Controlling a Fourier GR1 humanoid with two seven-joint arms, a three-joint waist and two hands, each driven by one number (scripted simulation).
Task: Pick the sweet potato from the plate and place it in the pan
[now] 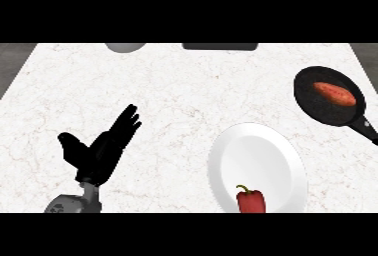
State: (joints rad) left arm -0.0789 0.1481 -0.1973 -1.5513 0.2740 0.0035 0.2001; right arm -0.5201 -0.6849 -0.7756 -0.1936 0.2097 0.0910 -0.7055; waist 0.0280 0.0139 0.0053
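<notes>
A red pepper [251,201] lies at the near side of the picture, right of the middle. It stands upright in the view, its green stem pointing away toward the far side, and its lower end is cut off by the picture's edge. The tabletop [170,95] is white stone with faint reddish-brown veins running across it. At its far edge, left of the middle, a rounded grey thing [125,47] shows only in part; what it is cannot be told. Further right along the same edge sits a flat dark rectangular thing [220,46], also cut off. Grey floor [13,65] shows beyond the tabletop's left side.
</notes>
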